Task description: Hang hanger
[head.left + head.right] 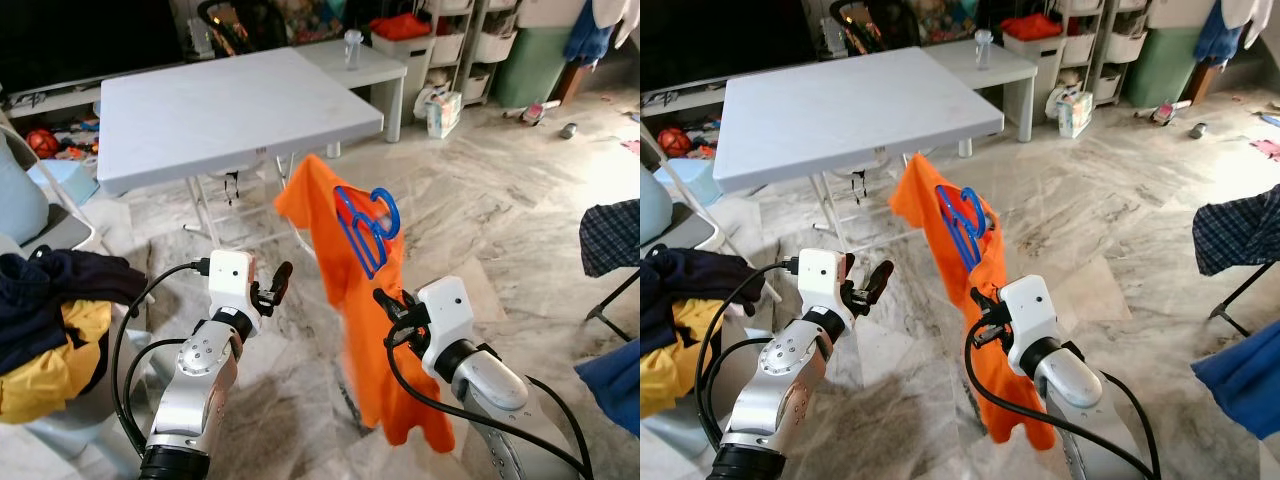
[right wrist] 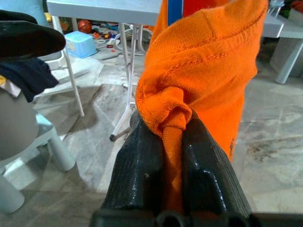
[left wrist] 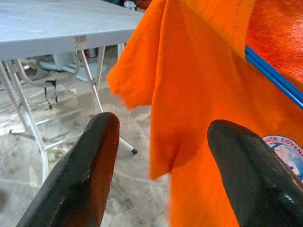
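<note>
An orange T-shirt hangs in the air on a blue plastic hanger, whose hook sticks out at the collar. My right gripper is shut on a bunched fold of the shirt, holding it up. The fabric is pinched between the two black fingers in the right wrist view. My left gripper is open, a short way to the left of the shirt and not touching it. Its two fingers frame the shirt's sleeve in the left wrist view.
A white folding table stands just behind the shirt, with a low white bench beyond it. A pile of dark and yellow clothes lies on a chair at left. Plaid cloth hangs at right. The marble floor is open ahead.
</note>
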Available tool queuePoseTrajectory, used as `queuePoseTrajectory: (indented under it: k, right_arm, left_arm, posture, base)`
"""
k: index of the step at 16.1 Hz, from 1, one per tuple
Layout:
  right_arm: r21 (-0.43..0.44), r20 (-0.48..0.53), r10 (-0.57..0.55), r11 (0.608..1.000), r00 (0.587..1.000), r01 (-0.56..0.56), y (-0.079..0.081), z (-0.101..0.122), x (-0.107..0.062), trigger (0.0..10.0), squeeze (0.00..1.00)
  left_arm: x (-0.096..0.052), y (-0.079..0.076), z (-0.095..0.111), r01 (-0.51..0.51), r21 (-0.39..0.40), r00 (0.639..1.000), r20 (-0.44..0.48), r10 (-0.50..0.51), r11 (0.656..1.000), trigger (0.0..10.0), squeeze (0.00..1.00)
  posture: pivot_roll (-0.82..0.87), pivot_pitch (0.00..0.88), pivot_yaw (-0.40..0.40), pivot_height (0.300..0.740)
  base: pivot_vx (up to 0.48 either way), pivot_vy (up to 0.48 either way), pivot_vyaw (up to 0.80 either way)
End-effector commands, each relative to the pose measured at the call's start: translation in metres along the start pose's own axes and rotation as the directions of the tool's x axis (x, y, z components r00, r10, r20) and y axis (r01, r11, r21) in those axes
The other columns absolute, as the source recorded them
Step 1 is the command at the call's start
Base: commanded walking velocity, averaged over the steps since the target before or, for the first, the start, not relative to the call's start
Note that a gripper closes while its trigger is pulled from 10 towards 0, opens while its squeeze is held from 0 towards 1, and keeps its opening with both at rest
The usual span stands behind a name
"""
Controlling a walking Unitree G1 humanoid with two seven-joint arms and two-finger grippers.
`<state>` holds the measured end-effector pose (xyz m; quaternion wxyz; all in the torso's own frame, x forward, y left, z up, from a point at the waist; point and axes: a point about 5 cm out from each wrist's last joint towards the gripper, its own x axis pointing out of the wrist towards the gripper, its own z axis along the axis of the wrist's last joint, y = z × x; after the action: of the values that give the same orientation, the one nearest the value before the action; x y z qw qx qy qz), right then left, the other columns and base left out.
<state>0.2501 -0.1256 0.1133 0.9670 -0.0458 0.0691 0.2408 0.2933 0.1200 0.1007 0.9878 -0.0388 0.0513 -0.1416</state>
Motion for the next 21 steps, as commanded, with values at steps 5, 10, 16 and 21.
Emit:
queuePoseTrajectory:
  k: [5,10,16,21]
  right_arm:
    - [-0.027,0.073,0.026,0.999,0.997,-0.024,0.005,0.014,0.003,10.0,0.00]
    - [-0.032,0.082,0.035,0.999,0.996,-0.033,0.008,0.014,0.005,10.0,0.00]
    - [-0.047,0.067,0.113,0.993,0.991,-0.110,0.011,0.013,0.001,10.0,0.00]
    - [-0.074,0.003,0.291,0.954,0.957,-0.290,0.019,0.010,-0.013,10.0,0.00]
  left_arm:
    - [0.001,0.002,0.005,0.003,0.003,1.000,0.016,-0.003,1.000,10.0,0.00]
    - [0.002,0.000,0.003,0.005,0.001,1.000,0.010,-0.005,1.000,10.0,0.00]
    - [0.001,0.000,0.003,0.001,-0.001,1.000,0.005,-0.001,1.000,10.0,0.00]
    - [0.003,0.001,0.000,-0.001,0.051,1.000,-0.009,0.002,0.999,10.0,0.00]
  posture:
    - [-0.13,0.000,0.027,0.740]
    - [-0.13,0.000,0.025,0.740]
    - [-0.13,0.000,0.027,0.740]
    - [-0.13,0.000,0.026,0.740]
  base:
    - [0.294,0.000,0.00]
    - [0.312,0.000,0.00]
    - [0.221,0.000,0.00]
    - [0.000,0.000,0.00]
